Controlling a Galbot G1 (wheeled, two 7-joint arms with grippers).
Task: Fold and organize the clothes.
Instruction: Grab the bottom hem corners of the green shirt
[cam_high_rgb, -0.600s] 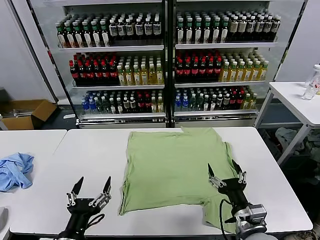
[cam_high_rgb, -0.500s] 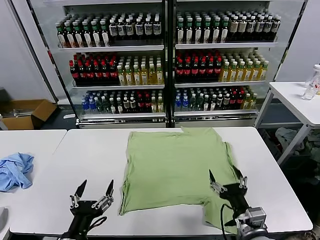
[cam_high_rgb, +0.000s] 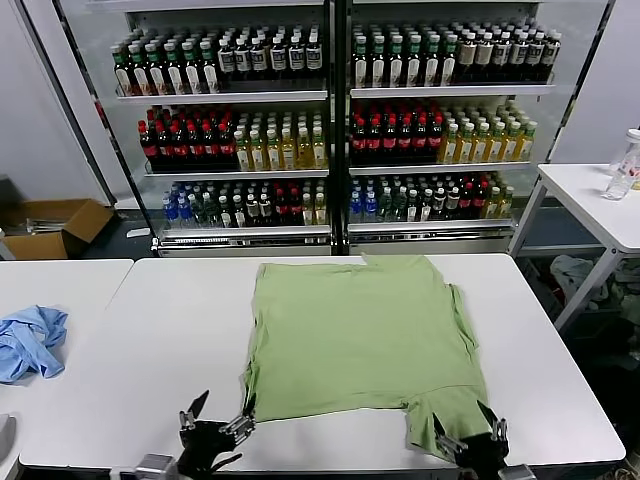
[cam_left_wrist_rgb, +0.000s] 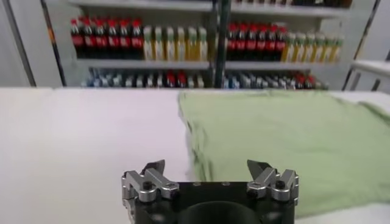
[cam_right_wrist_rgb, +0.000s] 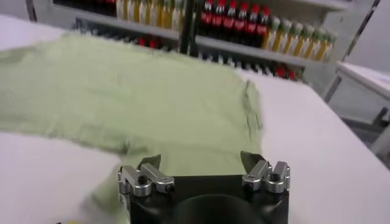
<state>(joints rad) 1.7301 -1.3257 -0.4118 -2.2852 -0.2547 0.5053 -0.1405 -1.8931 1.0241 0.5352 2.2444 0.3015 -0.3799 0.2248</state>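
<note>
Both the left gripper (cam_high_rgb: 217, 426) and right gripper (cam_high_rgb: 468, 440) gape wide, holding nothing, so a shallow pinch risks bunching the polo shirt (cam_high_rgb: 355, 335) at its near hem.

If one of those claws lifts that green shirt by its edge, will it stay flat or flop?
The green shirt would probably flop: it lies thin and flat with rumpled edges. It looks light, so it may slide on the smooth white table. Both the left gripper and right gripper are open.

A crumpled blue cloth (cam_high_rgb: 30, 342) lies on the neighbouring table (cam_high_rgb: 60, 275); bottle-filled coolers (cam_high_rgb: 330, 120) stand behind.
</note>
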